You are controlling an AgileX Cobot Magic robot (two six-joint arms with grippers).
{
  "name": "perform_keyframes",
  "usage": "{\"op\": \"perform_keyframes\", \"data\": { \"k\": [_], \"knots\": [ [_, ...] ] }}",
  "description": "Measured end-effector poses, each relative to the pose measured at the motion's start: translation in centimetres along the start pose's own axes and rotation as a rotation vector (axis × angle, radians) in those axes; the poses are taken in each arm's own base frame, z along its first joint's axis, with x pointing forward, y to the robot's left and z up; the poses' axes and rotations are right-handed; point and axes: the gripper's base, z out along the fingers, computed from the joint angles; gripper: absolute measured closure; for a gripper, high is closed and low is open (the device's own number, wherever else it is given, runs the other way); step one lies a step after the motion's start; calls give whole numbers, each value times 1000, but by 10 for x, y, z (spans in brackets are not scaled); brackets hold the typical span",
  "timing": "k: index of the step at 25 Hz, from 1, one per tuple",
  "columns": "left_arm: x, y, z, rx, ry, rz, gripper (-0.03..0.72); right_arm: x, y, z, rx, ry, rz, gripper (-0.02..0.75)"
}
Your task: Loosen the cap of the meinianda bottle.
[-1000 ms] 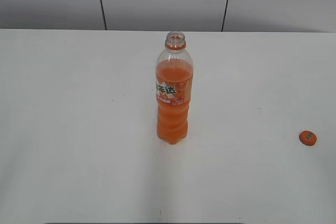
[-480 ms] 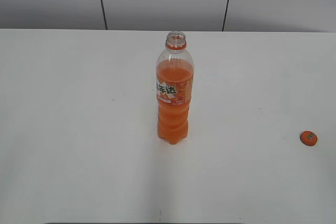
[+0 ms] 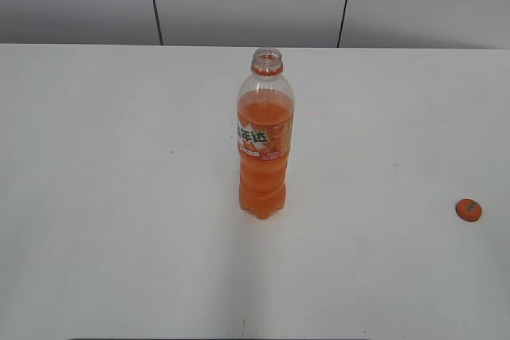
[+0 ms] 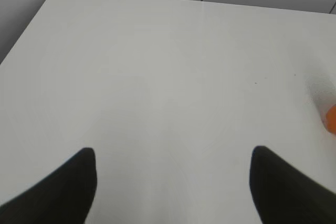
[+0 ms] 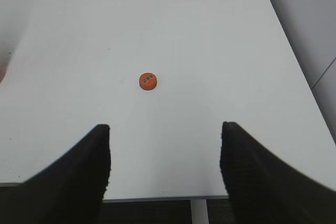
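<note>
Meinianda bottle (image 3: 265,137), uncapped, upright on table (image 3: 119,197); cap (image 3: 468,210) laid well apart; both hands (image 4: 173,182) (image 5: 165,156) released, empty; spillage risked if knocked.

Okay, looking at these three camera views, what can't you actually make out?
- Meinianda bottle: cut off by the left wrist view's right edge, only an orange sliver.
- Cap print: too small to read in the right wrist and exterior views.
- Bottle label's small print: blurred, exterior view.
- Both arms: outside the exterior view.
</note>
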Motion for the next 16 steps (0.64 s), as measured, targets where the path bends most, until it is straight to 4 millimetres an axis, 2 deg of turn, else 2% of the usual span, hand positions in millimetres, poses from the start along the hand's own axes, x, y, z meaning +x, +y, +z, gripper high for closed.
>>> {"op": "perform_keyframes", "data": {
  "k": [16],
  "knots": [
    [0, 0, 0, 0, 0, 0, 154, 0, 0, 0, 0, 0, 0, 245]
  ]
}}
